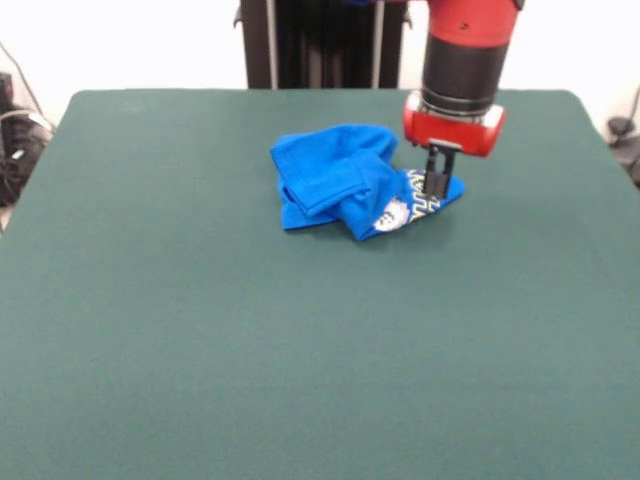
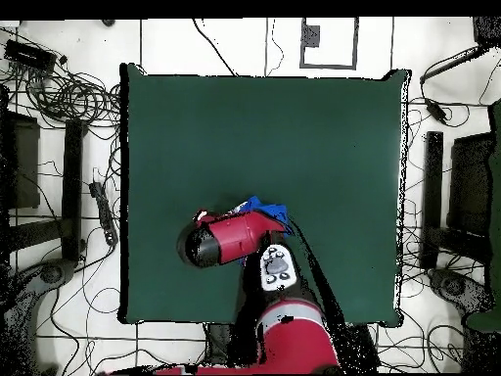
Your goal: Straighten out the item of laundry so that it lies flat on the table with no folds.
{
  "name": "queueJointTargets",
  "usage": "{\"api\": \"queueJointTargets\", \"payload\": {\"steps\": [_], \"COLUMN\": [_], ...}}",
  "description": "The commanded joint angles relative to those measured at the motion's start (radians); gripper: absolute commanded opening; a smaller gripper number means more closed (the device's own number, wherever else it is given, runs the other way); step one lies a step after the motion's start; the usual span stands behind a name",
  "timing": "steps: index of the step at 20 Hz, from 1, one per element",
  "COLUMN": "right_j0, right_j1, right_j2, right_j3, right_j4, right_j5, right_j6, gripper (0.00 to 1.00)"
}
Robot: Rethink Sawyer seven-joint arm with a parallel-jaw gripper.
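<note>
The item of laundry [image 1: 340, 175], a bright blue T-shirt, lies crumpled in thick folds on the far middle of the green table [image 1: 200, 330]. A strip of white and yellow print shows at its right corner. My gripper [image 1: 438, 190] comes straight down onto that printed corner, with its dark fingers [image 1: 437, 175] drawn close together above the cloth. In the overhead view the red arm [image 2: 230, 240] covers most of the shirt [image 2: 266, 208], so only a blue edge shows there, and the gripper itself is hidden.
Green table [image 2: 215, 127] stretches wide on all sides of the shirt. Cables and stands [image 2: 68, 166] lie on the floor beyond the table's edges. The black pedestal [image 1: 320, 45] stands behind the far edge.
</note>
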Motion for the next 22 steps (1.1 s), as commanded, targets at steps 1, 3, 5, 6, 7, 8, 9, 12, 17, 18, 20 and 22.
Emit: {"api": "queueJointTargets", "payload": {"steps": [1, 3, 5, 6, 7, 8, 9, 12, 17, 18, 20, 22], "right_j0": [-0.015, -0.014, -0.008, 0.000, 0.007, 0.016, 0.036, 0.078, 0.061, 0.061, 0.061, 0.059], "right_j1": [-0.053, -0.049, -0.042, -0.034, -0.026, -0.017, 0.002, 0.039, 0.096, 0.101, 0.111, 0.115], "right_j2": [0.097, 0.097, 0.090, 0.082, 0.074, 0.065, 0.045, 0.009, 0.020, 0.015, 0.007, 0.003], "right_j3": [0.033, 0.034, 0.036, 0.035, 0.034, 0.029, 0.022, 0.000, 0.037, 0.040, 0.046, 0.055], "right_j4": [0.030, 0.026, 0.021, 0.017, 0.013, 0.007, -0.002, -0.023, -0.013, -0.014, -0.017, -0.021], "right_j5": [0.137, 0.132, 0.118, 0.107, 0.096, 0.090, 0.072, 0.054, -0.095, -0.108, -0.134, -0.148], "right_j6": [-0.035, -0.028, -0.012, -0.003, 0.006, 0.010, 0.026, 0.043, 0.086, 0.089, 0.094, 0.089], "gripper": [0.00, 0.00, 0.00, 0.00, 0.00, 0.00, 0.00, 0.00, 0.00, 0.00, 0.00, 0.00]}}
